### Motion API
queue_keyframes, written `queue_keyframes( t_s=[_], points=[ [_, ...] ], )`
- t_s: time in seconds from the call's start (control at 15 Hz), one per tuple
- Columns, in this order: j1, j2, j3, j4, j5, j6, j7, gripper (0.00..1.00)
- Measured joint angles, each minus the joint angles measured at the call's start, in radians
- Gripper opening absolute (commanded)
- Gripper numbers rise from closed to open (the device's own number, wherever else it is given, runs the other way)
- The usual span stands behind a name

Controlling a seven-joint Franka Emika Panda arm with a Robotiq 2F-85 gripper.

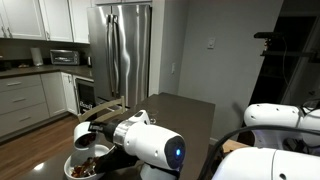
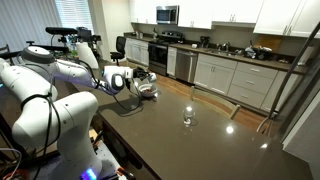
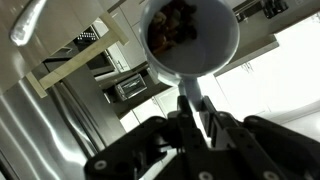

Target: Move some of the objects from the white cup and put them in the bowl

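Gripper (image 3: 196, 108): clamped on the white cup's (image 3: 212, 55) handle, holding it aloft.
Objects (image 3: 172, 22): reddish-brown bits inside the cup.
Bowl (image 1: 70, 166): beneath the cup, near the surface's (image 2: 200, 140) edge.

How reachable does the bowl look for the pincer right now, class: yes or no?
Probably yes: the pincer, shut on the white cup, hangs just above the bowl, with nothing seen between them.

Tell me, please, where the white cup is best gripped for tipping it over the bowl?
Probably pinch the white cup by its handle: the gripper holds it so.
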Motion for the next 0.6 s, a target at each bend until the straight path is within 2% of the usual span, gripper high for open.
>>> queue_keyframes(
  t_s=[0.6],
  points=[
    [0.0, 0.041, -0.004, 0.002, 0.0, 0.0, 0.0, 0.06]
  ],
)
